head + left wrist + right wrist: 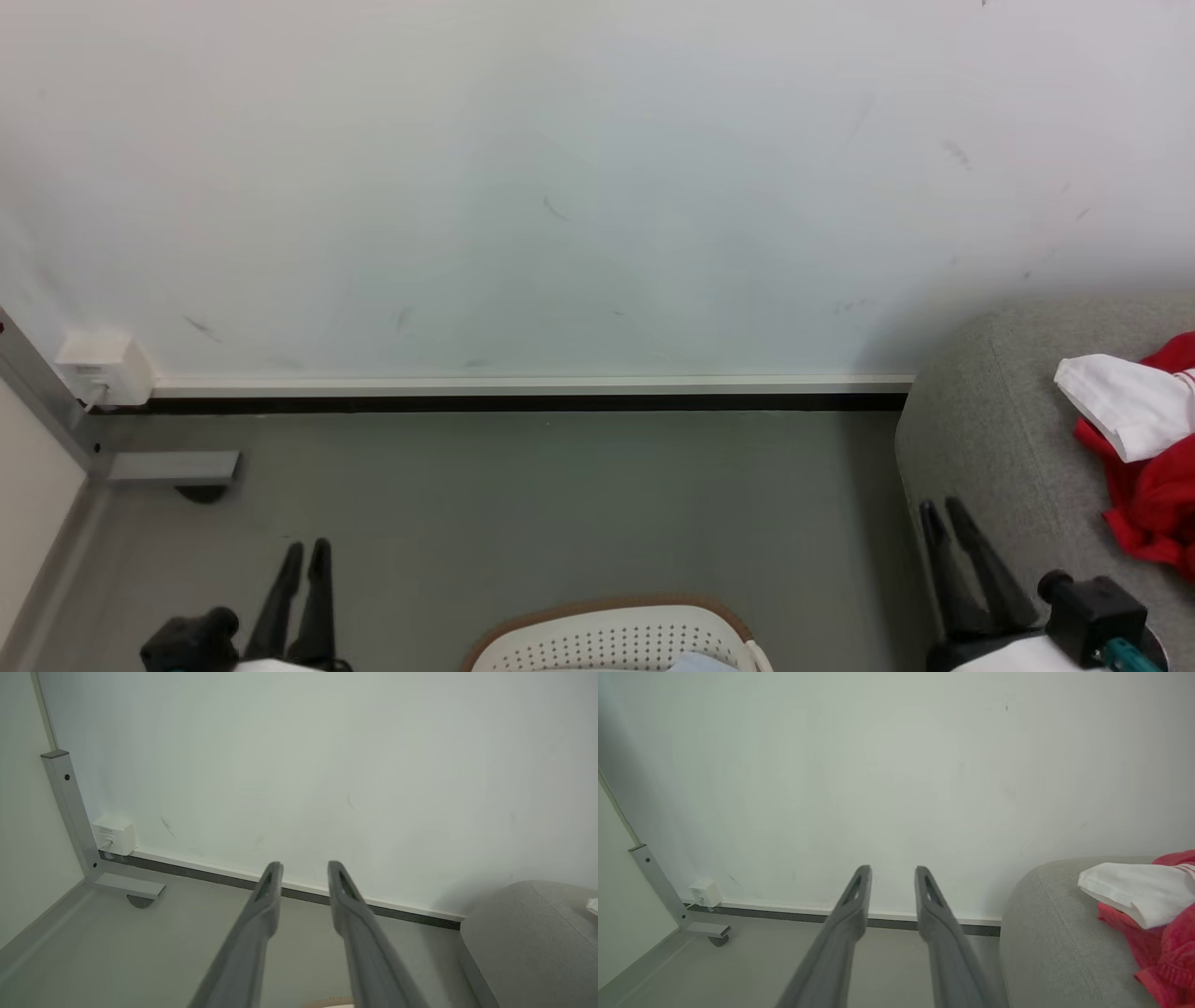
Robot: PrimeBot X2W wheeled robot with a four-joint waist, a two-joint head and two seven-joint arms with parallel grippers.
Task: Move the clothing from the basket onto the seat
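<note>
Soft red-and-white clothing [1148,509] lay on the grey upholstered seat [990,420], seemingly why the dark-fingered left gripper [309,546] and right gripper [939,506] hung part-open, holding nothing.

Bright red clothing [1158,504] with a white panel (thin white stripes near its top) at the right edge, against a grey woven seat [990,439]. Bottom centre: cream-white basket [607,642] dotted with small holes, brown rim. Pale white wall [560,187], grey floor [560,504].
</note>
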